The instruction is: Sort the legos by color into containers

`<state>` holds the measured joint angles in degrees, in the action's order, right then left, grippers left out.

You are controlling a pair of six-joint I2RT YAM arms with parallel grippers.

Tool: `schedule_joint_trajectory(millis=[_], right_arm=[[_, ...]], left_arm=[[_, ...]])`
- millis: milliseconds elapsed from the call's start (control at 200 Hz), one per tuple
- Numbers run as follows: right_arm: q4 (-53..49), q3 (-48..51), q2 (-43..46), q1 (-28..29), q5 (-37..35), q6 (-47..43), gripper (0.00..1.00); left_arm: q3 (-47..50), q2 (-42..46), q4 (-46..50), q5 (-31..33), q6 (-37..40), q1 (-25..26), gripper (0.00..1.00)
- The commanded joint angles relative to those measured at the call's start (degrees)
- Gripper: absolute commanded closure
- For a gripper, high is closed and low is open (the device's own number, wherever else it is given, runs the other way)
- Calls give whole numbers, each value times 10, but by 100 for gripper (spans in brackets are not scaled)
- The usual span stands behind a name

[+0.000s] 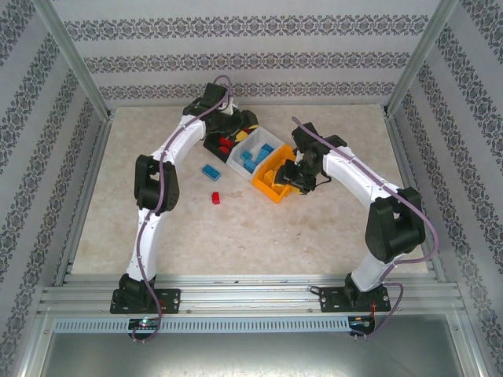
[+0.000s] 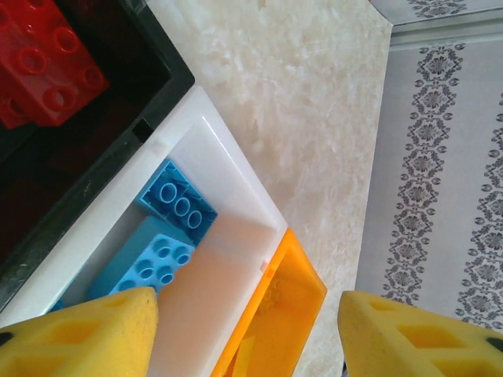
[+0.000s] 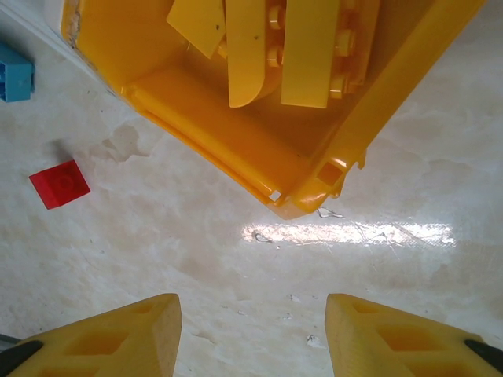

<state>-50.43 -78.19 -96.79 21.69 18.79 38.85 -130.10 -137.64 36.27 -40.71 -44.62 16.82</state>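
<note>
The containers stand joined in a row: the black bin (image 1: 219, 146) holds red legos (image 2: 47, 71), the white bin (image 1: 253, 157) holds light blue legos (image 2: 177, 204), and the orange bin (image 1: 272, 181) holds yellow legos (image 3: 306, 55). My left gripper (image 1: 240, 127) hovers open above the bins, its fingers (image 2: 86, 334) apart over the black bin and the edge of the white bin, with nothing between them. My right gripper (image 1: 292, 174) is open and empty over bare table just beside the orange bin (image 3: 212, 126).
One blue lego (image 1: 209, 171) and one red lego (image 1: 214, 197) lie loose on the table left of the bins; the right wrist view has them as the blue lego (image 3: 14, 72) and the red lego (image 3: 60, 184). Patterned walls enclose the table.
</note>
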Motion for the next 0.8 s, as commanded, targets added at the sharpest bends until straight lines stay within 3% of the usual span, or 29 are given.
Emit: schedule_joint_trajectory(millis=[0, 185, 360, 570, 794], right_arm=[[6, -8, -8, 15, 4, -3, 47], [4, -62, -57, 58, 1, -5, 43], [-11, -144, -124, 113, -9, -3, 39], [-61, -309, -248, 179, -24, -16, 36], [-135, -486, -385, 214, -23, -26, 35]], left_arm=[[-8, 30, 80, 23, 55, -1, 36], [77, 125, 133, 84, 127, -17, 34], [291, 270, 91, 108, 137, -69, 34], [496, 434, 87, 118, 172, -146, 33], [594, 540, 128, 125, 229, -198, 32]])
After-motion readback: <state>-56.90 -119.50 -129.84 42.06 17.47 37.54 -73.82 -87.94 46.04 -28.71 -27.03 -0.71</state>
